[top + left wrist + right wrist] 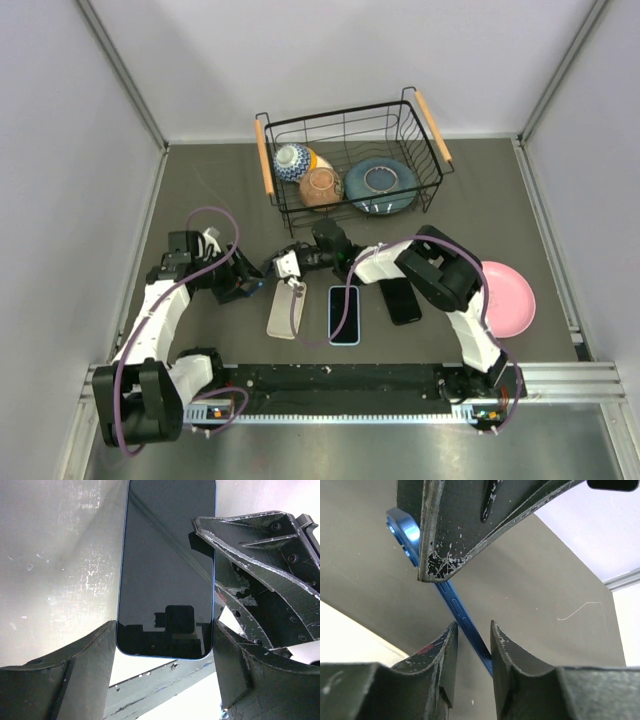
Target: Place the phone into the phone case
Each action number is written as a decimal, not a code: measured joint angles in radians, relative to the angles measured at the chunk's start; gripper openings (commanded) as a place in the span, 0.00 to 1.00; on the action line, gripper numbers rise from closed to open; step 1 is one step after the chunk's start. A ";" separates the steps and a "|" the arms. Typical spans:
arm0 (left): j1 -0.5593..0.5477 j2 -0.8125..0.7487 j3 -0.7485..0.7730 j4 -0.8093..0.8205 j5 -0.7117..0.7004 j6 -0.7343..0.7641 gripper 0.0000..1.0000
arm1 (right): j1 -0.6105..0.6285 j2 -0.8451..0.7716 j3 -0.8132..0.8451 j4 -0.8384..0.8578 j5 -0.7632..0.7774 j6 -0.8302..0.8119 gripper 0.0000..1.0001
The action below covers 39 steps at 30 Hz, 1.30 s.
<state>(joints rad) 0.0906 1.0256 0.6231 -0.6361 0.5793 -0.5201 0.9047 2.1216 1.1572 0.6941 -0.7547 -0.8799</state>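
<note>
Phone (167,570) top cut off above

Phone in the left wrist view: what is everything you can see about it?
The phone is a slim slab with a dark, glossy, unlit screen and a blue, metal-looking rim with rounded corners; slim side buttons show in the right wrist view. It is held above the table: its lower end sits inside the left gripper, while the right gripper is closing on one long edge.

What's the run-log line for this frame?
stage: phone gripped by left arm | left gripper: shut on phone end | right gripper: closing on phone edge | case: on table, phone not in it
</note>
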 measured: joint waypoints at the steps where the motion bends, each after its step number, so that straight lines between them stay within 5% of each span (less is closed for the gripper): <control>1: 0.000 0.003 0.000 0.000 -0.001 0.003 0.38 | 0.003 0.000 0.006 -0.008 0.005 -0.006 0.15; 3: 0.001 0.008 0.001 0.001 -0.009 0.023 0.41 | 0.006 0.000 0.009 -0.024 0.012 -0.026 0.00; 9: 0.003 0.013 0.076 -0.010 -0.073 0.092 0.74 | 0.011 -0.006 0.007 -0.023 0.055 -0.074 0.00; 16: 0.000 0.019 0.214 -0.063 -0.075 0.057 0.87 | 0.051 -0.103 -0.088 0.009 0.225 -0.062 0.00; 27: 0.001 -0.127 0.222 -0.054 -0.114 -0.170 0.81 | 0.180 -0.273 -0.177 -0.026 0.602 -0.014 0.00; 39: -0.001 -0.350 0.152 -0.058 -0.201 -0.446 0.86 | 0.278 -0.275 -0.043 -0.318 1.009 0.198 0.00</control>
<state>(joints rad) 0.0898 0.6754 0.7750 -0.6945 0.3786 -0.9661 1.1828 1.8462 1.1141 0.3759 0.2546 -0.6823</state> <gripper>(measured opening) 0.846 0.052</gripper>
